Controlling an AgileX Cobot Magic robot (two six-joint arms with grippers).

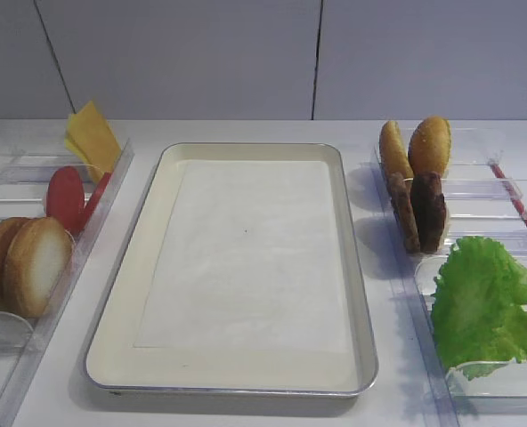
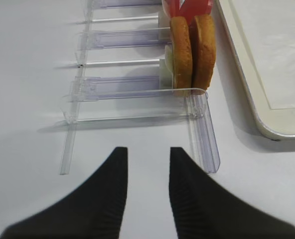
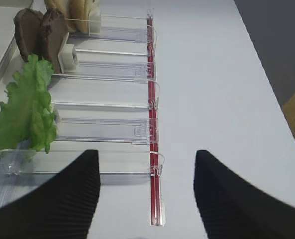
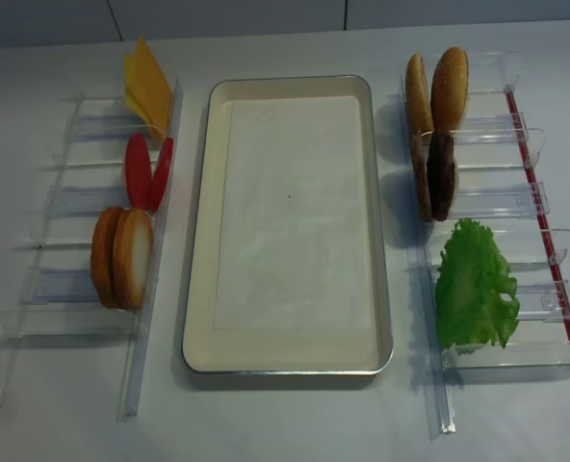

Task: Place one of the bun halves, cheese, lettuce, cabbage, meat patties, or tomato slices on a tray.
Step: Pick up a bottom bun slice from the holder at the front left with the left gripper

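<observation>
Cream-coloured and lined with white paper, the tray (image 1: 246,267) lies bare in the middle of the white bench (image 4: 295,423), with clear plastic bins (image 4: 92,260) on both flanks. Seen from the high view, at nine o'clock of the tray two bun halves (image 1: 23,264) stand on edge side by side in the left bin, the nearer one showing its pale cut face. Just beyond them, toward ten o'clock, two red tomato slices (image 1: 68,197) stand upright, and at eleven o'clock yellow cheese (image 1: 93,138) leans in the far compartment. On the other side, at one o'clock, two golden-orange buns (image 1: 415,147) stand on edge; dark meat patties (image 1: 419,212) stand just in front of them at two o'clock, and the frilly lettuce (image 1: 488,304) leans in the bin at four o'clock. In its wrist view the left gripper (image 2: 148,172) hovers over bare bench near the bun compartment, its black fingers (image 2: 110,199) a narrow gap apart and gripping nothing. In the other wrist view the right gripper (image 3: 147,181) is spread wide over the bin's end, near the lettuce, also empty.
</observation>
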